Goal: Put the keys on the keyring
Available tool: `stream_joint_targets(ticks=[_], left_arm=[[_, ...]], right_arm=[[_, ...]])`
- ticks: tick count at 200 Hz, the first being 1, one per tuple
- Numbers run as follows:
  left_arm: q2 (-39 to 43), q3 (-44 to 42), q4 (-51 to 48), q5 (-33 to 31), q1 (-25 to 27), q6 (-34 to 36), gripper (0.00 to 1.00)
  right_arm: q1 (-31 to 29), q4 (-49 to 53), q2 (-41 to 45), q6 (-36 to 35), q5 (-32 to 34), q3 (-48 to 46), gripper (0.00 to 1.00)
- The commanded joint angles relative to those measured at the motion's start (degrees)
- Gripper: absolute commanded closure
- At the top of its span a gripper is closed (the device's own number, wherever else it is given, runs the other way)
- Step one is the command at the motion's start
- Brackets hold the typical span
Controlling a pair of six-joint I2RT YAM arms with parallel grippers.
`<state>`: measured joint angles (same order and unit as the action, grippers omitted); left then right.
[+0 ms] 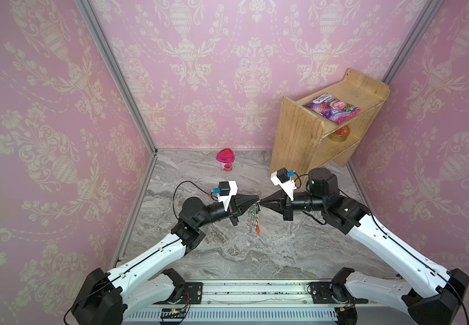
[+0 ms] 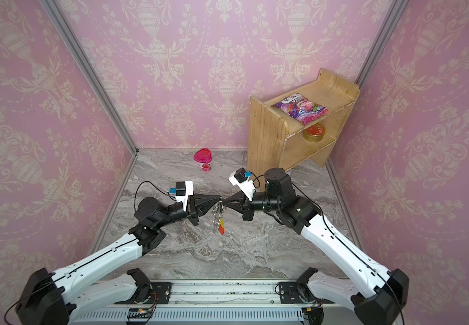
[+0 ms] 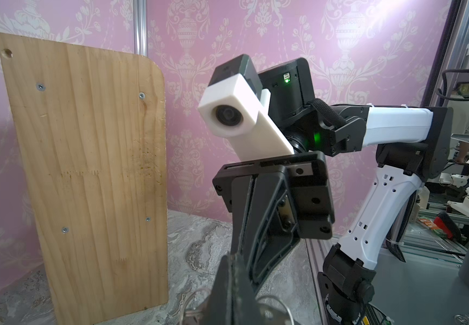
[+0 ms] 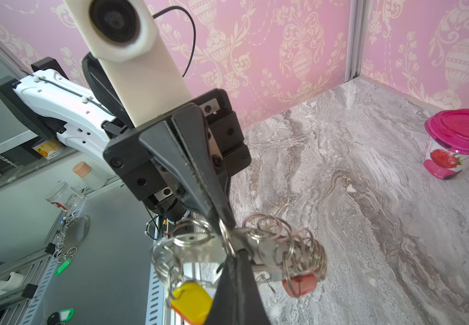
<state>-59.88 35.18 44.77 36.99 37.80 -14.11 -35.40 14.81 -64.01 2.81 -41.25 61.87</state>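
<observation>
The keyring (image 4: pixel 267 247) is in the air above the marble table (image 1: pixel 256 253), about in the middle of the cell, and it is caught from two sides. Its metal rings crowd around the grey plate, and a yellow tag (image 4: pixel 191 302) and a red tag (image 4: pixel 301 284) hang down from it. The key with the black tag I cannot find in any view; if it is in the bunch, the rings hide it.

The left gripper (image 4: pixel 222 225) has its jaws pressed together, and the tip pinches the keyring at a ring on its edge. The right gripper (image 4: pixel 237 261) is also closed, and its tip is at a thin ring on the opposite side.

To my judgement this is the threading step, with one arm steadying the bunch while the other works a ring. The next move calls for a very small, exact motion, because the rings lie tight together and the bunch can swing.

In both top views the two arms reach inward, forearms nearly level, and the gripper tips almost meet.
</observation>
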Motion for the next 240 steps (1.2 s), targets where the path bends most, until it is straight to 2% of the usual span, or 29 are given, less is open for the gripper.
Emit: stream_joint_targets(ticks=[1, 26, 46, 111, 158, 201, 240], left_arm=[[-0.2, 0.9, 9.3, -4.1, -0.3, -1.6, 1.0], [0.5, 0.7, 7.8, -3.3, -0.3, -1.0, 1.0], [1.2, 0.6, 5.9, -2.6, -0.3, -0.2, 1.0], [1.4, 0.5, 3.6, 0.1, -0.3, 1.1, 1.0], [0.8, 0.9, 2.8, 2.6, -0.3, 0.8, 1.0], [0.2, 1.4, 3.0, 3.9, -0.3, 0.3, 1.0], [-0.1, 1.6, 3.1, 4.1, -0.3, 0.2, 1.0]], right_arm=[[-2.7, 3.4, -1.7, 1.1, -2.2, -1.7, 1.0], [-2.7, 5.6, -0.7, 0.1, -0.1, -1.1, 0.93], [-2.4, 9.0, 0.3, -1.6, 2.0, -0.1, 0.79], [1.0, 13.4, 3.1, -3.8, 3.5, 3.2, 0.7], [3.2, 8.2, 4.0, -2.5, 1.0, 3.7, 0.7], [3.2, -0.1, 4.0, -0.6, -4.4, 1.3, 0.73], [3.1, -2.7, 2.9, 0.6, -7.0, 0.7, 0.78]])
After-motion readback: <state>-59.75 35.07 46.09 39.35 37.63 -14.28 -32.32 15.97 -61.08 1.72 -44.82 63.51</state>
